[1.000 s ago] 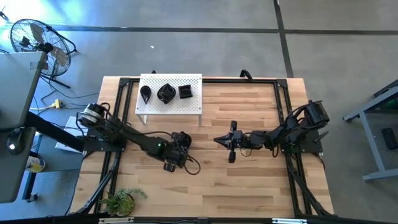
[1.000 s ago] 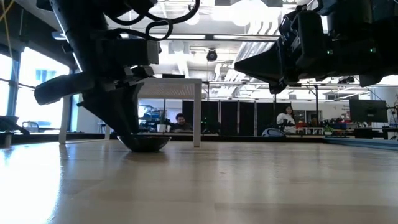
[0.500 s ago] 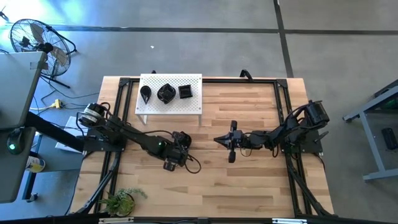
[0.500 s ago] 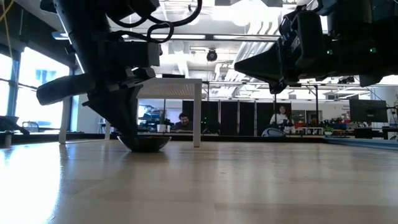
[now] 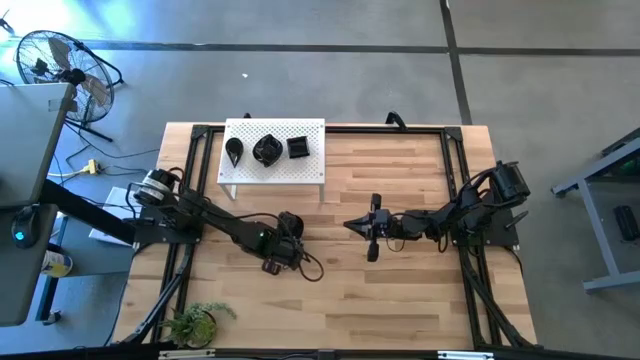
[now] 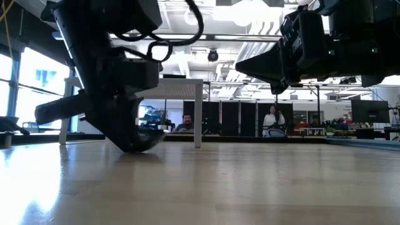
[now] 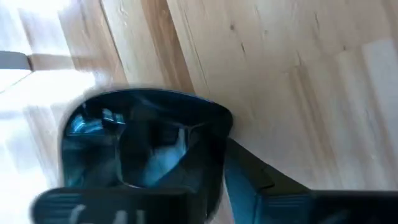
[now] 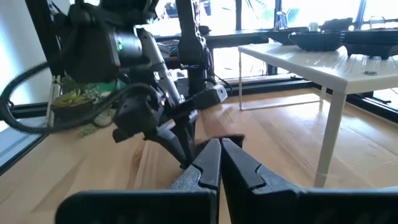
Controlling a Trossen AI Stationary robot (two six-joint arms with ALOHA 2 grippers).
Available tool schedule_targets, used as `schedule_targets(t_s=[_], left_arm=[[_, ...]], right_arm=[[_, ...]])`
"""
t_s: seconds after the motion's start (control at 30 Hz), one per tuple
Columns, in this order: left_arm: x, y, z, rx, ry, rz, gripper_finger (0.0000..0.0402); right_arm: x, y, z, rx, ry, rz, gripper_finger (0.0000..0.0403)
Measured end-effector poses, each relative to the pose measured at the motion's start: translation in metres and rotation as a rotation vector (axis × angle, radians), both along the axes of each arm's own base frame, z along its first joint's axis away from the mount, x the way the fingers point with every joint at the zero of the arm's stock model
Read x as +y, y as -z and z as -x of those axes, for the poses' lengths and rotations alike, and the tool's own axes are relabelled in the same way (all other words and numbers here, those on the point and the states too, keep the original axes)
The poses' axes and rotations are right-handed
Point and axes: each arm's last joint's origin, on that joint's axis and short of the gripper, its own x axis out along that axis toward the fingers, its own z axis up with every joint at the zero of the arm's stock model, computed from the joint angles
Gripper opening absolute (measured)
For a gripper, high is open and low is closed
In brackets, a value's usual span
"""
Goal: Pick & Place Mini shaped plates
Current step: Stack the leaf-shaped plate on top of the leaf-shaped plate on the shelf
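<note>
A glossy black, roughly square mini plate (image 7: 143,137) lies on the wooden table left of centre, under my left gripper (image 5: 289,223), which comes down on it at a steep slant. In the low view the plate (image 6: 154,138) sticks out beside the fingers, tilted. Three more black mini plates (image 5: 234,150) (image 5: 266,150) (image 5: 297,148) rest on the white perforated board (image 5: 272,172) at the far left. My right gripper (image 5: 350,224) hangs level over the table's middle, shut and with nothing in it (image 8: 219,148). My left gripper has the plate between its fingers. One finger (image 7: 252,180) lies against the outside of a rim corner (image 7: 225,124); the gripper's body hides the other finger's contact. The fingers slant down from the table's left. The plate's lower edge stays on the table, its other side tipped up.
The board stands on white legs (image 6: 197,112) beyond the left gripper. A potted plant (image 5: 195,322) sits at the near left corner. Black frame rails (image 5: 455,160) run along the table's sides. Bare wood lies in front of both grippers. People sit and stand in the room behind.
My left gripper has sunk a little onto the plate. The plate, which sat flat on the table before, now stands tilted with one side raised. My right arm has kept still.
</note>
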Motion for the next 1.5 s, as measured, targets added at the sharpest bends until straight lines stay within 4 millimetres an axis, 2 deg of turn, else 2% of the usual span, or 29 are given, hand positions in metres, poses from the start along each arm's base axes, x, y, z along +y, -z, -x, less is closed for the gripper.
schedule_targets(t_s=[0.13,0.33,0.43,0.6,0.77,0.93,1.1,1.3,1.5], left_arm=[[0.000,-0.002,-0.001,-0.007,0.014,0.003,0.0006],[-0.004,-0.021,-0.007,0.022,0.041,0.032,0.0003],[-0.008,-0.039,-0.010,0.068,0.054,0.028,0.0002],[-0.024,-0.081,-0.006,0.070,0.105,-0.014,0.0001],[-0.030,-0.129,0.013,-0.022,0.124,-0.035,0.0001],[-0.017,-0.163,0.043,-0.080,0.137,-0.090,0.0001],[0.003,-0.189,0.068,-0.112,0.151,-0.177,0.0000],[0.038,-0.197,0.088,-0.095,0.124,-0.239,0.0000],[0.067,-0.198,0.098,-0.113,0.154,-0.308,0.0000]], right_arm=[[0.000,0.001,0.000,0.007,0.001,0.002,0.0002],[0.000,0.001,0.000,0.007,0.003,0.002,0.0001],[0.000,0.001,0.000,0.007,0.003,0.002,0.0002],[0.000,0.001,0.000,0.009,0.003,0.002,0.0001],[0.000,0.001,0.000,0.014,0.000,0.003,0.0002],[0.000,0.001,0.000,0.013,-0.007,-0.003,0.0002],[0.000,0.001,0.000,0.010,-0.008,-0.004,0.0001],[0.000,0.001,0.000,0.010,-0.008,-0.001,0.0001],[0.000,0.000,0.000,0.006,-0.008,0.000,0.0002]])
